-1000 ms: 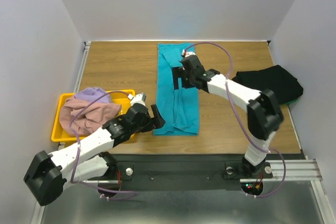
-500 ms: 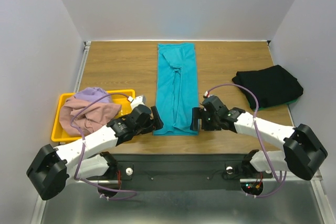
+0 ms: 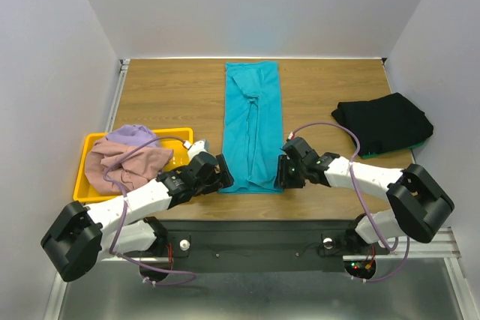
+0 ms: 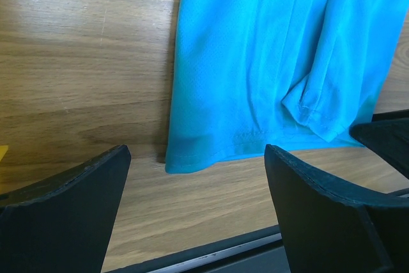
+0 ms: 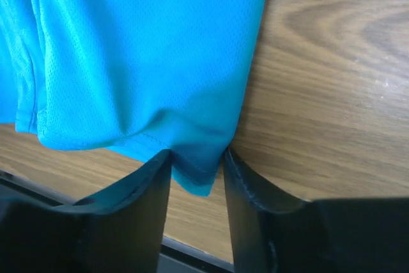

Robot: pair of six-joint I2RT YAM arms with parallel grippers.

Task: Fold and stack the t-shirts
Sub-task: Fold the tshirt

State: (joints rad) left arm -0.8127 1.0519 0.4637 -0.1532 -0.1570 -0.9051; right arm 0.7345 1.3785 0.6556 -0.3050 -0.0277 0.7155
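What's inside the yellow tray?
The yellow tray holds a crumpled dusty pink t-shirt and a lavender t-shirt, heaped together. Anything beneath them is covered.

A wooden surface with a visible brown grain fills the middle of the top view. Plain white walls close it in: a back wall across the top, a left wall and a right wall. A pale metal rail edges the surface on the left. Across the bottom lie a black strip and a grey metal sheet. The light is even and soft.
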